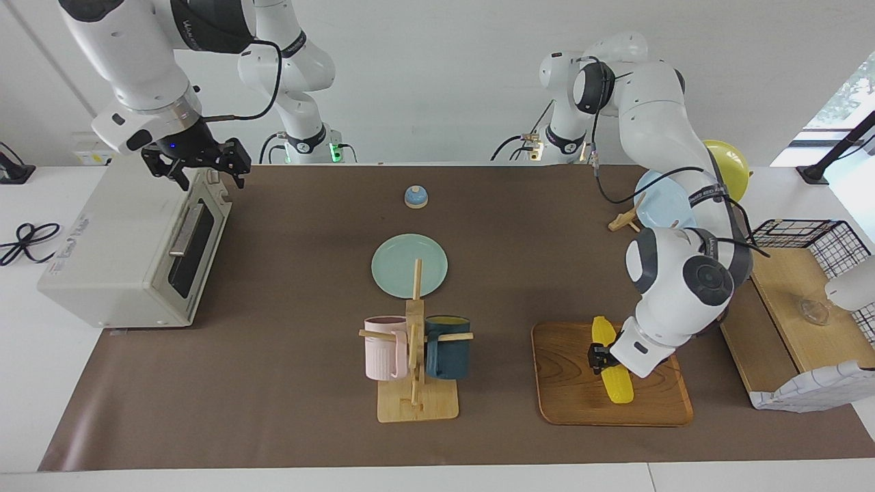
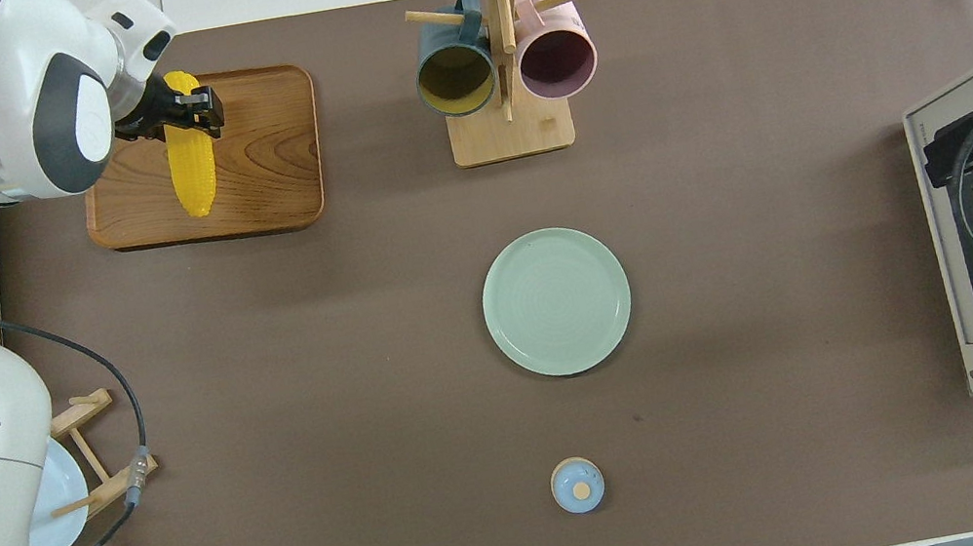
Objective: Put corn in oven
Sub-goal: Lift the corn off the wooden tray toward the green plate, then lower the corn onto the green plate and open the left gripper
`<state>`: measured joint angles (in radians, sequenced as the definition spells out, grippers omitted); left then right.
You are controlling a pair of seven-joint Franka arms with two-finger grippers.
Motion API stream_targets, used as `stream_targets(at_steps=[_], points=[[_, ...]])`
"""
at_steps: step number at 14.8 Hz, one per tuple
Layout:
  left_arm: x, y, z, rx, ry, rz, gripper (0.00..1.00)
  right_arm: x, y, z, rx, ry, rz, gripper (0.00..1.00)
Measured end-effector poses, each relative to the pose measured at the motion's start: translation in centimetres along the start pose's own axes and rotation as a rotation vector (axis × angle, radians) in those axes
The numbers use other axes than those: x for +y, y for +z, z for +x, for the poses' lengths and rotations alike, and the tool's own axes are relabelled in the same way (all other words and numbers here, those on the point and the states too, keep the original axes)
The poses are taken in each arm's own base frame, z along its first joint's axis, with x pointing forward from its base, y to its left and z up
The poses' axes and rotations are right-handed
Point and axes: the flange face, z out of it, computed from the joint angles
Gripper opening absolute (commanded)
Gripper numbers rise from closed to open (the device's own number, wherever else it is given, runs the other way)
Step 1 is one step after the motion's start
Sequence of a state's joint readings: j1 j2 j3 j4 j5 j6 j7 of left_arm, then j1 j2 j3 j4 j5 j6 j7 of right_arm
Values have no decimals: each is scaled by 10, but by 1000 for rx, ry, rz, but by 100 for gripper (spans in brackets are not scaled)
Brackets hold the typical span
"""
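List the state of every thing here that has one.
corn: just above the wooden tray, gripped.
oven: door shut.
left gripper: shut on the corn.
right gripper: open, over the oven.
pink mug: hung on the rack.
dark blue mug: hung on the rack.
green plate: empty.

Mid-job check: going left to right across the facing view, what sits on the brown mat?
Oven → pink mug → blue mug → wooden tray, with the left gripper holding the corn just above it.
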<state>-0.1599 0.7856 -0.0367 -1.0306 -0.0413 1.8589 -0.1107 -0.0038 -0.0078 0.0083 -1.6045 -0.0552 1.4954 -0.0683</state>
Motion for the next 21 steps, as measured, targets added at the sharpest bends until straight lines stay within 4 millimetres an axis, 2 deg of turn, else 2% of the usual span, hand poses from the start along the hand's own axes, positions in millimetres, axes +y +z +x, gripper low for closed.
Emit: stream_targets(at_steps=[2, 5, 7, 9, 11, 14, 17, 19, 21], points=[[10, -49, -21, 3, -72, -5, 0, 0, 0, 0, 0, 0, 0, 100], [45, -109, -88, -20, -140, -23, 0, 0, 0, 0, 0, 0, 0, 100], [82, -132, -147, -38, -169, -25, 0, 0, 0, 0, 0, 0, 0, 100], [126, -138, -205, -35, -189, -24, 0, 0, 0, 0, 0, 0, 0, 100], [170, -128, -253, -20, -204, -30, 0, 0, 0, 0, 0, 0, 0, 100], [221, -102, -297, -4, -198, -47, 0, 0, 0, 0, 0, 0, 0, 100], [273, -64, -320, 21, -194, -82, 0, 0, 0, 0, 0, 0, 0, 100], [307, -29, -330, 35, -190, -110, 0, 0, 0, 0, 0, 0, 0, 100], [322, -2, -329, 42, -184, -121, 0, 0, 0, 0, 0, 0, 0, 100]])
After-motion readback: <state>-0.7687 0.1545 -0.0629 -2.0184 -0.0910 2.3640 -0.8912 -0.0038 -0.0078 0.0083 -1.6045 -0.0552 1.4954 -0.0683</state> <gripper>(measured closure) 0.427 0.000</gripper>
